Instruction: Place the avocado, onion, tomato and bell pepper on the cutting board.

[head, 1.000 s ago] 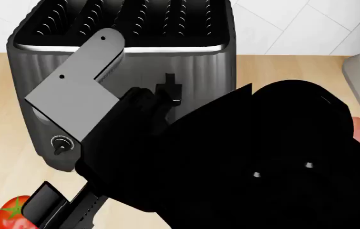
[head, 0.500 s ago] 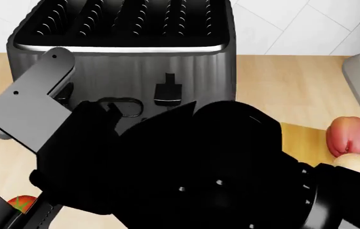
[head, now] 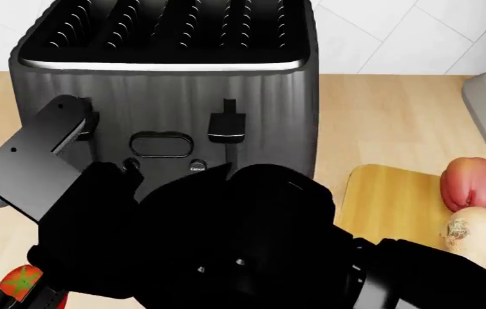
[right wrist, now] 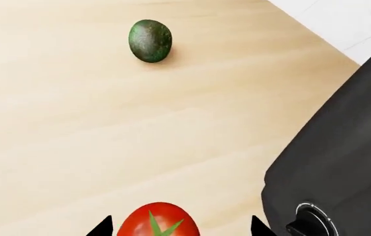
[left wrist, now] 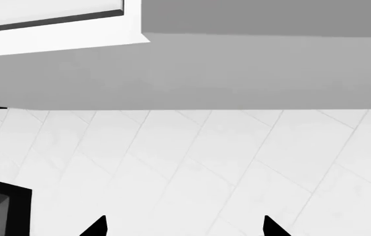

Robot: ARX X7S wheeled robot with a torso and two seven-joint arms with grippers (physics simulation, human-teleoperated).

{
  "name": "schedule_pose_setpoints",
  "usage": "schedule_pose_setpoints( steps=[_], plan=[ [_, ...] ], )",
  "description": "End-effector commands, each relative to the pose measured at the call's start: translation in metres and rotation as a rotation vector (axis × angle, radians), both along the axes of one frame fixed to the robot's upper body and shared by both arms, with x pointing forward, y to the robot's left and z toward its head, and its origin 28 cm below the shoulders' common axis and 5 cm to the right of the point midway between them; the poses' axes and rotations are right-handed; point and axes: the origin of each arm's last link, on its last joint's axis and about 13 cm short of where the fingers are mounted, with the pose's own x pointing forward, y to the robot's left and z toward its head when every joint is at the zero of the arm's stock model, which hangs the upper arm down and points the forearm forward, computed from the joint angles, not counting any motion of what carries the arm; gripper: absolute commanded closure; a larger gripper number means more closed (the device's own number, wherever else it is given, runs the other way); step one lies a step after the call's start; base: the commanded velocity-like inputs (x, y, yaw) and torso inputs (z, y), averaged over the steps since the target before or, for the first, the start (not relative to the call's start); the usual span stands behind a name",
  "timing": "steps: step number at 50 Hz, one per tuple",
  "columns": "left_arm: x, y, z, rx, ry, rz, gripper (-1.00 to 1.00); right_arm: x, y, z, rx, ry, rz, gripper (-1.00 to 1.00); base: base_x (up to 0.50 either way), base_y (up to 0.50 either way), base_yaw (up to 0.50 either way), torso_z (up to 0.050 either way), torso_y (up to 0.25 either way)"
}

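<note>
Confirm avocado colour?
Dark green, dull mottled skin. The avocado shows best in the right wrist view, lying on the wooden counter.

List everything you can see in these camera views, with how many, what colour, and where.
Toaster: one, dark grey, back of the counter.
Cutting board: one, light yellow wood, right of the toaster.
Bell pepper: one, pinkish red, on the board.
Onion: one, cream, on the board beside the pepper.
Tomato: one, bright red, on the counter between the right jaws.
Avocado: one, dark green, on the counter, apart from the tomato.
Right gripper: black, jaws open around the tomato.
Left gripper: black, jaws open, facing the white tiled wall.
</note>
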Motion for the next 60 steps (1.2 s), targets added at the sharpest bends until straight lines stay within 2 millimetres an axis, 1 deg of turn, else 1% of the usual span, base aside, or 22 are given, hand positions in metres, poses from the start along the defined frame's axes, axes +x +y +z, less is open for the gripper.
schedule_pose_setpoints(
  steps=[1, 5, 11, 21, 22, 26, 33, 36, 38, 40, 46, 56, 60],
  plan=[
    [0.001, 0.0, -0.001, -0.004, 0.003, 0.0, -1.0, 0.008, 0.005, -0.02, -0.022, 0.035, -0.007, -1.0, 0.0, 0.0, 0.0, 0.0, 0.0],
    [0.001, 0.0, -0.001, -0.003, 0.003, 0.0, -1.0, 0.004, 0.01, -0.026, -0.007, 0.065, 0.03, -1.0, 0.0, 0.0, 0.0, 0.0, 0.0],
    [0.001, 0.002, -0.002, -0.005, 0.003, 0.004, -1.0, 0.006, 0.013, -0.035, -0.01, 0.094, 0.044, -1.0, 0.0, 0.0, 0.0, 0.0, 0.0],
    [0.0, 0.003, -0.003, -0.007, 0.003, 0.007, -1.0, 0.006, 0.013, -0.047, -0.028, 0.13, 0.035, -1.0, 0.0, 0.0, 0.0, 0.0, 0.0],
    [-0.001, 0.003, -0.003, -0.006, 0.003, 0.007, -1.0, 0.006, 0.012, -0.047, -0.027, 0.13, 0.033, 1.0, 0.0, 0.0, 0.0, 0.0, 0.0],
    [-0.001, 0.002, -0.003, -0.006, 0.002, 0.006, -1.0, 0.004, 0.012, -0.048, -0.036, 0.124, 0.034, 1.0, 0.0, 0.0, 0.0, 0.0, 0.0],
    [-0.002, 0.002, -0.003, -0.006, 0.001, 0.005, -1.0, 0.0, 0.007, -0.041, -0.055, 0.107, 0.032, 1.0, 0.0, 0.0, 0.0, 0.0, 0.0],
    [-0.002, 0.003, -0.002, -0.006, 0.001, 0.006, -1.0, -0.007, 0.0, -0.029, -0.078, 0.078, 0.024, 1.0, 0.0, 0.0, 0.0, 0.0, 0.0],
    [-0.003, 0.004, -0.002, -0.006, -0.001, 0.008, -1.0, -0.006, -0.004, -0.028, -0.092, 0.044, 0.012, 1.0, 0.0, 0.0, 0.0, 0.0, 0.0],
    [-0.003, 0.004, -0.001, -0.007, -0.002, 0.009, -1.0, -0.017, -0.018, -0.011, -0.108, 0.036, -0.018, 1.0, 0.0, 0.0, 0.0, 0.0, 0.0],
    [-0.002, 0.002, 0.001, -0.006, -0.006, 0.004, -1.0, -0.037, -0.044, 0.003, -0.126, 0.016, -0.092, 1.0, 0.0, 0.0, 0.0, 0.0, 0.0],
    [-0.003, -0.001, 0.001, 0.0, -0.002, -0.001, -1.0, -0.069, -0.073, 0.029, -0.121, -0.038, -0.185, 1.0, 0.0, 0.0, 0.0, 0.0, 0.0],
    [-0.003, -0.001, 0.0, -0.002, -0.002, -0.002, -1.0, -0.08, -0.082, 0.034, -0.097, -0.057, -0.229, 1.0, 0.0, 0.0, 0.0, 0.0, 0.0]
  ],
)
